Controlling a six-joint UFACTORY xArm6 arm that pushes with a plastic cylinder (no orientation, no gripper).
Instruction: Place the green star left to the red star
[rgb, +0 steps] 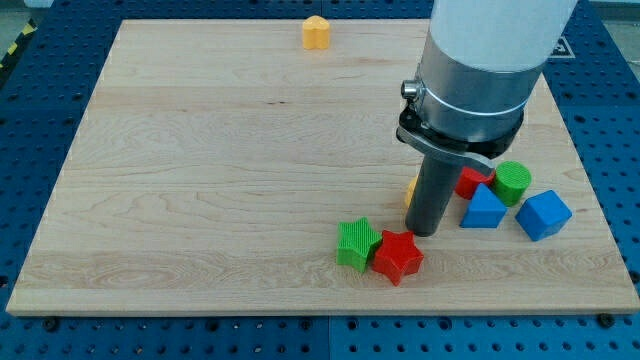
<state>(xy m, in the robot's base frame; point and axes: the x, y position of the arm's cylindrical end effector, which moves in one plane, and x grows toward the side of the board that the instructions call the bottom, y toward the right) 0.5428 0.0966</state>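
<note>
The green star (357, 243) lies near the view's bottom centre on the wooden board (200, 180). The red star (398, 256) touches it on its right, slightly lower. My tip (427, 232) is at the end of the dark rod, just above and to the right of the red star, close to it. The rod hangs from the wide white and grey arm at the view's upper right.
Right of the rod is a cluster: a red block (468, 182), a green cylinder (512, 183), a blue triangular block (484, 209) and a blue cube (543, 214). A yellow block edge (411, 187) peeks from behind the rod. An orange-yellow block (316, 32) sits at the top edge.
</note>
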